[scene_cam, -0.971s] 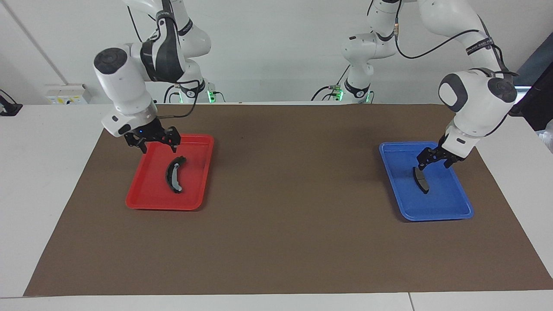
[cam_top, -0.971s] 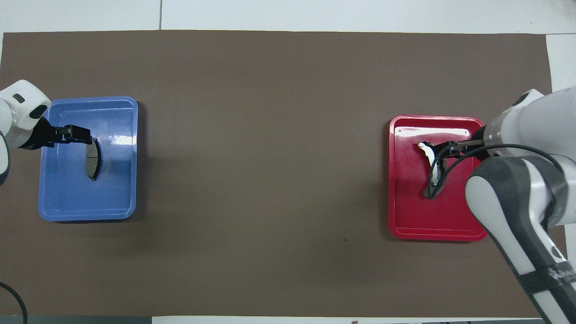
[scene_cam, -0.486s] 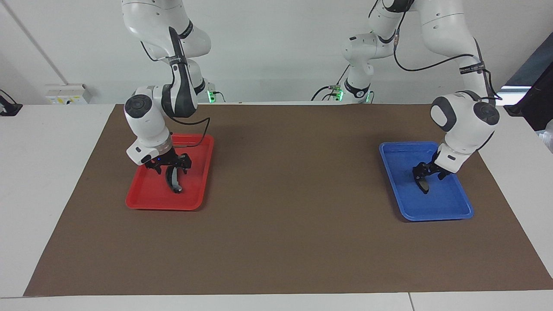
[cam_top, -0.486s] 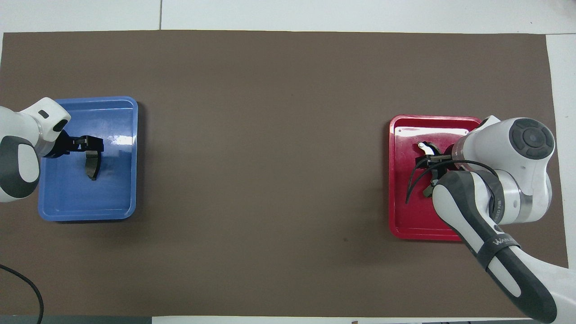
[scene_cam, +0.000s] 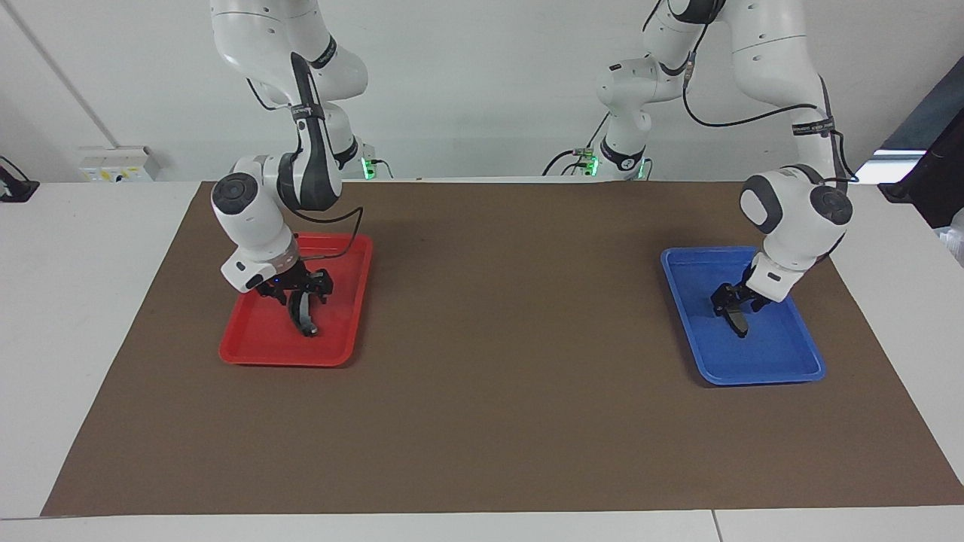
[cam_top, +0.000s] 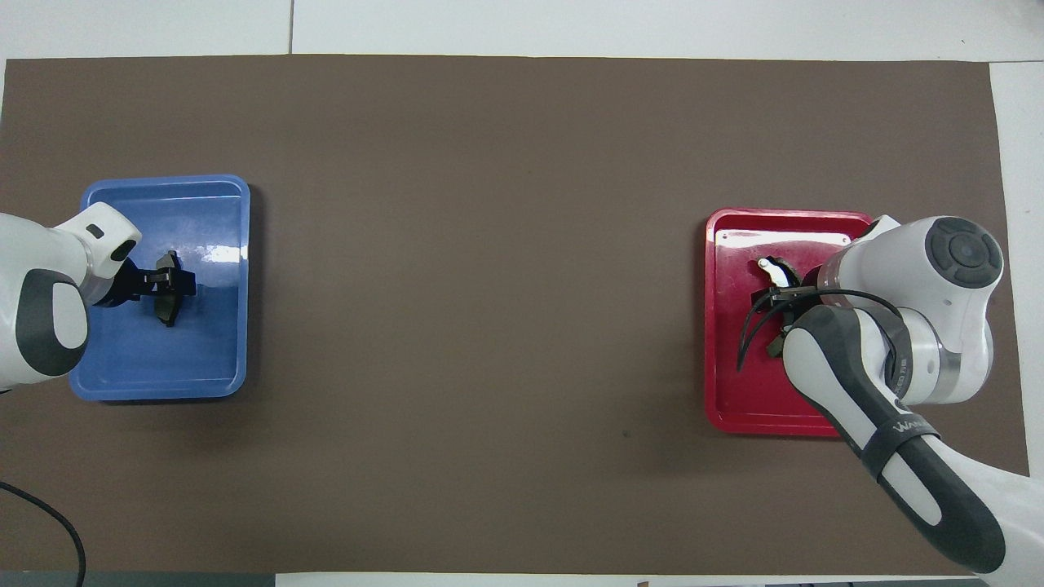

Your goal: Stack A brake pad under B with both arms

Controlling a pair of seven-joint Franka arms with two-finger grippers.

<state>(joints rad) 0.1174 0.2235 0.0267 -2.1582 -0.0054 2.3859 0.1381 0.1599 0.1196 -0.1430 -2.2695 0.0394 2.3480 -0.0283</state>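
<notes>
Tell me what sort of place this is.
Likely a robotics lab bench: two white arms over a brown mat, one brake pad each in a red tray and a blue tray.

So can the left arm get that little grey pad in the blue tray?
Probably yes. The left gripper is already down in the blue tray, right at the grey pad, and nothing else lies in the tray to block it. Whether it has gripped the pad, I cannot tell.

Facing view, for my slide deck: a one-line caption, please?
Each tool, left and right, is down at a dark brake pad in its plastic tray.
</notes>
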